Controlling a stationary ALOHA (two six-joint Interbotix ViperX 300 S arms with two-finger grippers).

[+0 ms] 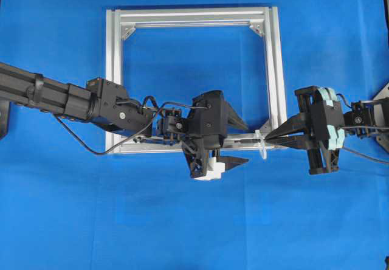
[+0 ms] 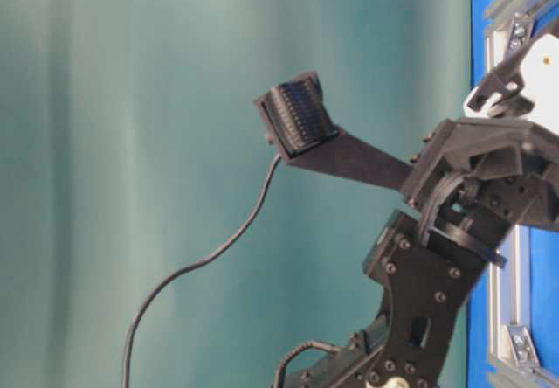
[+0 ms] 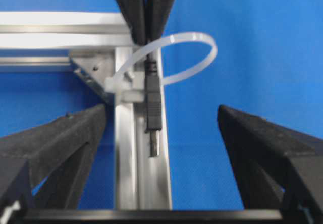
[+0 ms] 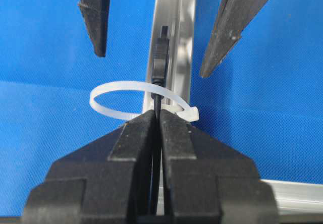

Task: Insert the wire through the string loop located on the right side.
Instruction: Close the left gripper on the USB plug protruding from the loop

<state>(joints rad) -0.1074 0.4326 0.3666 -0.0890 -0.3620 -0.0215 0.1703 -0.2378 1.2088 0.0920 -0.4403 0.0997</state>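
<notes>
Right fingers (image 4: pixel 157 114) sit nearest, pinched tight on the wire (image 4: pixel 159 62). I see its plug poking through the loop (image 4: pixel 139 101), just past their tips. Left fingers (image 3: pixel 161 128) stand wide apart, one on each side of the plug, not touching.

Wire (image 4: pixel 160 57) behind the plug hidden between shut right pincer (image 4: pixel 157 120) fingers.

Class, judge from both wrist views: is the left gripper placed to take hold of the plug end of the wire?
Probably yes. The left gripper is open, its fingers either side of the wire, whose plug pokes through the string loop. Nothing lies between.
</notes>
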